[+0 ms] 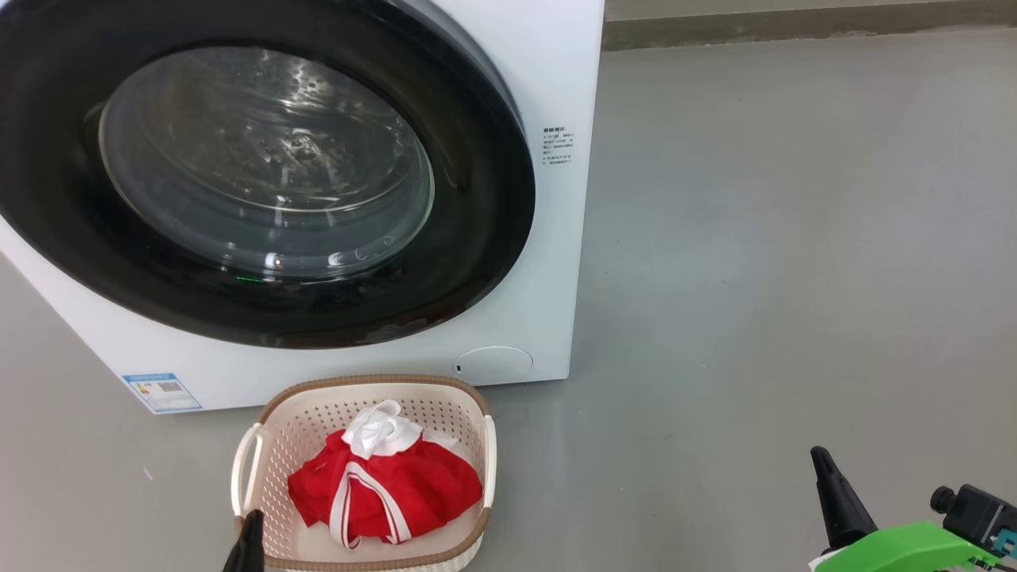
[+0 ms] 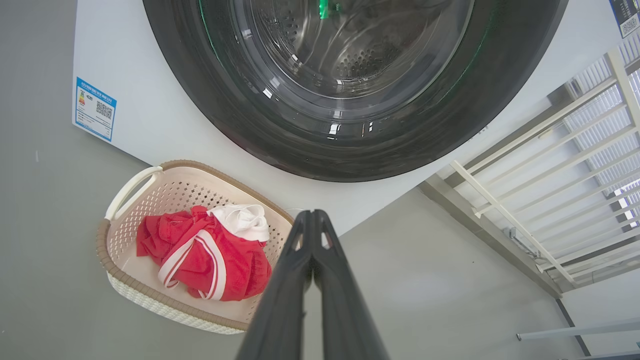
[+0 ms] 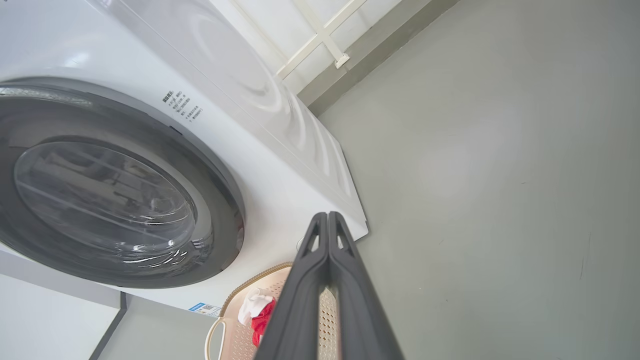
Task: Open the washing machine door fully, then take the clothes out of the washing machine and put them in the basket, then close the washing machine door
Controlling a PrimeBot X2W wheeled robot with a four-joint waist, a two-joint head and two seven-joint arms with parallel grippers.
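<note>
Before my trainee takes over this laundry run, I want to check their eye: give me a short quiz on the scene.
1. True or false: the door is shut.
2. Where are the clothes? A drum, B basket, C floor.
3. Fill in: the left gripper and right gripper are both ____.
Key: 1 true; 2 B; 3 shut.

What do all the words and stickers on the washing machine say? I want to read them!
Blue sticker, low on the washing machine front: a square code and coloured bars, print too small to read.
Black print block, beside the washing machine door: too small and blurred to read.
Dark label, on the machine's white front: a square code, words unreadable.
No brand name or number can be read.
</note>
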